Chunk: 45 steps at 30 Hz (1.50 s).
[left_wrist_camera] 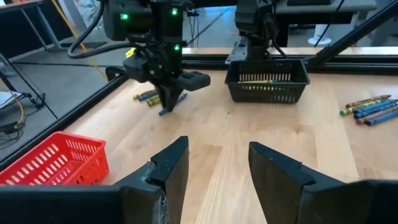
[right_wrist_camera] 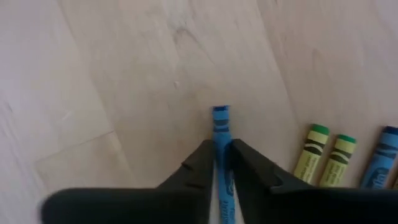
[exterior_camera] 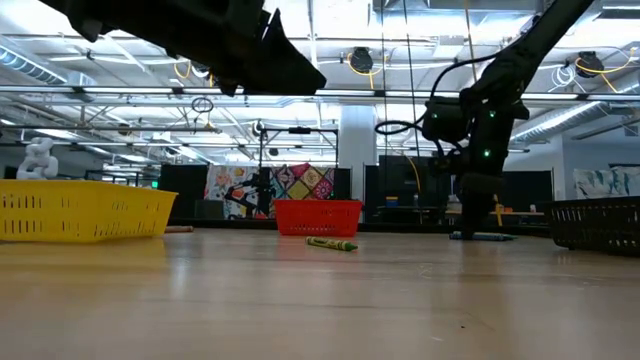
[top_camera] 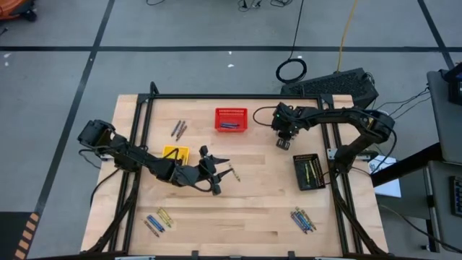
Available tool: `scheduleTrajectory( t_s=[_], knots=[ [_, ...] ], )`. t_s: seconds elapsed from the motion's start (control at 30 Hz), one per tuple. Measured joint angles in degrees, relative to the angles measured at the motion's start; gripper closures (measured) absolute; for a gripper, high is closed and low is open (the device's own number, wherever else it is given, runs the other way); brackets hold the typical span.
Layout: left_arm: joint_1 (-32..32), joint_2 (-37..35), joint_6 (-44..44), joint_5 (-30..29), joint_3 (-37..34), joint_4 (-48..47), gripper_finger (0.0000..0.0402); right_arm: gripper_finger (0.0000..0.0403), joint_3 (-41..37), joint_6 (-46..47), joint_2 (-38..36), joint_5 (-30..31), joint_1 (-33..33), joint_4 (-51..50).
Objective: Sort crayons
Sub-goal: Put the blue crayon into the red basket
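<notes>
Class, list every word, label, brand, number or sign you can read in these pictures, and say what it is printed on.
None can be read.
Blue crayon in the right gripper: dark wrapper markings, too blurred to read.
Two yellow-green crayons beside it: dark wrapper markings, unreadable.
Wall hanging in the room behind: colourful patterns, no legible text.

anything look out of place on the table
One yellow-green crayon lies alone mid-table, away from the loose crayon groups and outside every basket. Nothing looks spilled or damaged. The right gripper has its fingers shut on a blue crayon.
</notes>
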Motion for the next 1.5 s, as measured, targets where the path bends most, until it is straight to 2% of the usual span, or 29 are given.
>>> scheduleTrajectory(
  t_s=[0.07, 0.13, 0.27, 0.33, 0.43, 0.53, 0.63, 0.73, 0.8, 0.93, 1.07, 1.3, 1.5],
  knots=[
    [-1.27, -0.51, 0.84, -1.8, 0.0, -2.25, 0.023, 0.0393, -0.08, -0.56, -0.51, 0.09, 0.03, 0.23],
    [-3.4, -1.62, 1.53, -6.08, 0.0, -5.14, 0.023, 0.0392, -0.02, -0.04, -1.23, 0.12, 0.35, 0.37],
    [-8.51, -5.55, 1.54, -19.02, 0.0, -11.43, 0.023, 0.0396, 1.86, 1.4, -4.62, 1.15, 2.94, 2.53],
    [-10.94, -7.4, 1.59, -24.77, 0.0, -13.65, 0.023, 0.0399, 2.33, 3.32, -6.34, 5.06, 5.01, 7.35],
    [-13.45, -9.76, 1.6, -30.3, 0.02, -15.42, 0.023, 0.0399, 2.24, 4.89, -7.67, 5.21, 7.55, 20.04],
    [-14.58, -10.35, 1.61, -32.23, 0.04, -16.19, 0.023, 0.04, 2.29, 4.02, -6.79, -2.91, 8.95, 37.65],
    [-15.31, -10.4, 1.51, -32.27, 0.04, -16.27, 0.023, 0.0401, 2.36, 3.29, -2.9, -9.39, 9.13, 54.77],
    [-15.58, -10.38, 1.46, -32.29, 0.04, -16.4, 0.023, 0.0401, 2.46, 3.38, 2.76, -10.42, 8.24, 68.85],
    [-15.58, -10.38, 1.48, -32.33, 0.04, -16.33, 0.023, 0.0401, 3.77, 4.17, 7.47, -10.41, 7.54, 73.24],
    [-15.58, -10.38, 1.44, -32.34, 0.04, -16.18, 0.023, 0.0399, 9.03, 4.51, 16.6, -10.49, 7.08, 73.74],
    [-15.58, -10.38, -0.03, -32.35, 0.04, -16.38, 0.023, 0.0386, 14.41, 5.34, 21.3, -10.47, 7.15, 66.44],
    [-15.58, -10.38, -0.04, -32.36, 0.04, -16.42, 0.023, 0.0357, 22.05, 4.15, 21.62, -10.56, 7.19, 42.85],
    [-15.63, -10.36, -0.16, -32.34, 0.04, -16.37, 0.023, 0.0328, 22.87, 3.29, 20.65, -10.64, 7.39, 34.06]
  ],
)
